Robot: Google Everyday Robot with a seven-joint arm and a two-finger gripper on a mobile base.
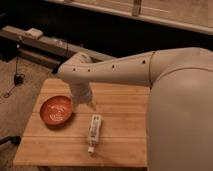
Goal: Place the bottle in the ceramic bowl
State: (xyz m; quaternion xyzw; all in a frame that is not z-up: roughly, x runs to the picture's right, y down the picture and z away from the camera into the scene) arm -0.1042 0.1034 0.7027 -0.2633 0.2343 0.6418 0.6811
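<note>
The bottle (pixel 94 131) is slim and white with a darker label. It lies on its side on the wooden table (pixel 120 145), cap toward the front edge. The ceramic bowl (pixel 56 110) is shallow and orange-red with pale swirl marks, and it stands at the table's left. It holds nothing. My gripper (pixel 88 102) hangs from the pale arm just right of the bowl's rim and just above the far end of the bottle. It holds nothing that I can see.
My large pale arm and body (pixel 180 110) fill the right side and hide the table's right part. A dark bench with a small pale object (pixel 34 33) runs behind the table. A cable and plug (pixel 18 77) lie on the carpet at left.
</note>
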